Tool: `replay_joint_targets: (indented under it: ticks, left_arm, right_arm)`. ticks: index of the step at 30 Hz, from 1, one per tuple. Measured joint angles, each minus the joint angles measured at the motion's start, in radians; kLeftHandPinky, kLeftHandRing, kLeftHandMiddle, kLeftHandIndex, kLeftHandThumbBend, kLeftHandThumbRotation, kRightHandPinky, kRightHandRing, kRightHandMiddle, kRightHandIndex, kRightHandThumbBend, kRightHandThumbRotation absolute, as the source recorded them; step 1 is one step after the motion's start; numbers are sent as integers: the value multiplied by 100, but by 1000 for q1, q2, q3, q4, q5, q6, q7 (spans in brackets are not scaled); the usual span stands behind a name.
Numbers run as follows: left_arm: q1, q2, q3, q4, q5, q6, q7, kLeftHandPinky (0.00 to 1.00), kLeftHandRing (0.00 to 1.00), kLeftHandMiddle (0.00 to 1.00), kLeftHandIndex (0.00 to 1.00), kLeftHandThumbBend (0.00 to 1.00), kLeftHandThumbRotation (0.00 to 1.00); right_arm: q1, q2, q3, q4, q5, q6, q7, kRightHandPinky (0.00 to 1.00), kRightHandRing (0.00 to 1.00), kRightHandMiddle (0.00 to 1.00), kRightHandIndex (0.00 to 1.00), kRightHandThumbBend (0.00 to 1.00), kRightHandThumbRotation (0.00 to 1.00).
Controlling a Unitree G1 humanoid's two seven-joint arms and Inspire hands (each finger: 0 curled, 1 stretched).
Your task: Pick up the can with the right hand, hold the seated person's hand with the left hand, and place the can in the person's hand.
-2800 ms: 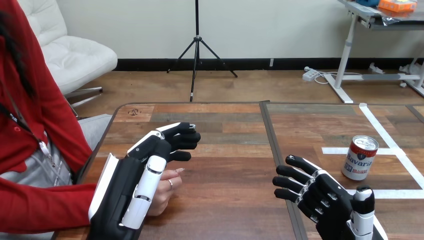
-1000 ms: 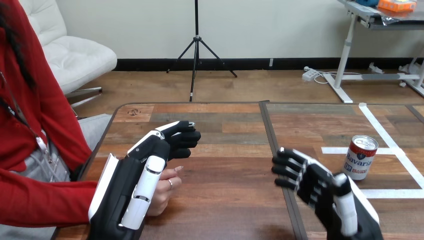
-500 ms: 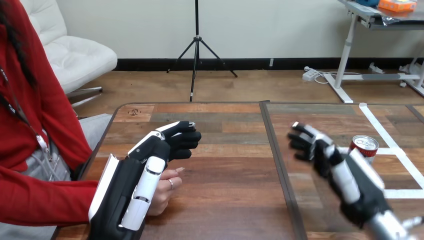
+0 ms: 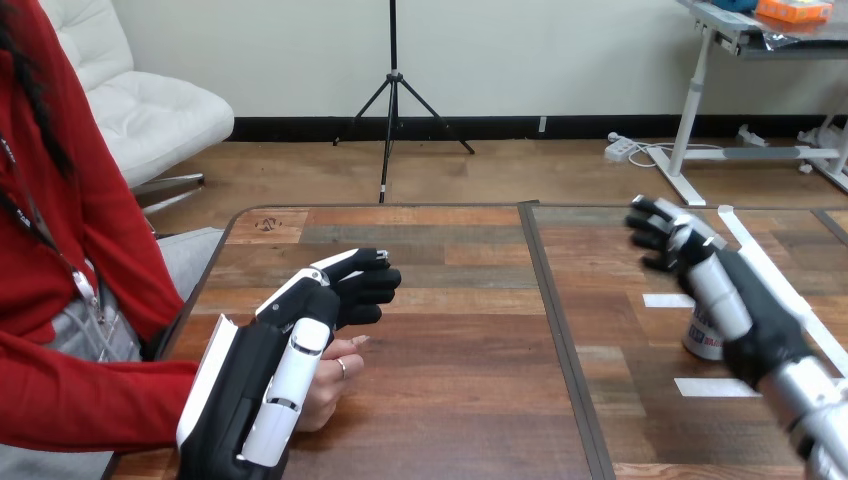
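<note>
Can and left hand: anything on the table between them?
Nothing. The head view shows bare table between left hand and can, crossed only by a dark seam.

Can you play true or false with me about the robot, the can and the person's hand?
1. The can stands upright on the table. True.
2. The person's hand is holding the can. False: it rests at the table's left side, far from the can, which is at the right.
3. The robot's left hand lies over the person's hand. True.
4. The robot's right hand has lifted the can high into the air. False: the hand is in front of the can's top, and the can's bottom sits on the table.
</note>
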Motion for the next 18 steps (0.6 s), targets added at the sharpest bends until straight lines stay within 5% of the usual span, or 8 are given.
replay_joint_targets:
  ticks: [18]
  left_arm:
    - [8,-1,-1,0,-1,0,-4,74,76,74,75,48,100]
  right_arm:
    - [-225,-114,-12,314,-142,-119,-165,86,90,90,90,96,100]
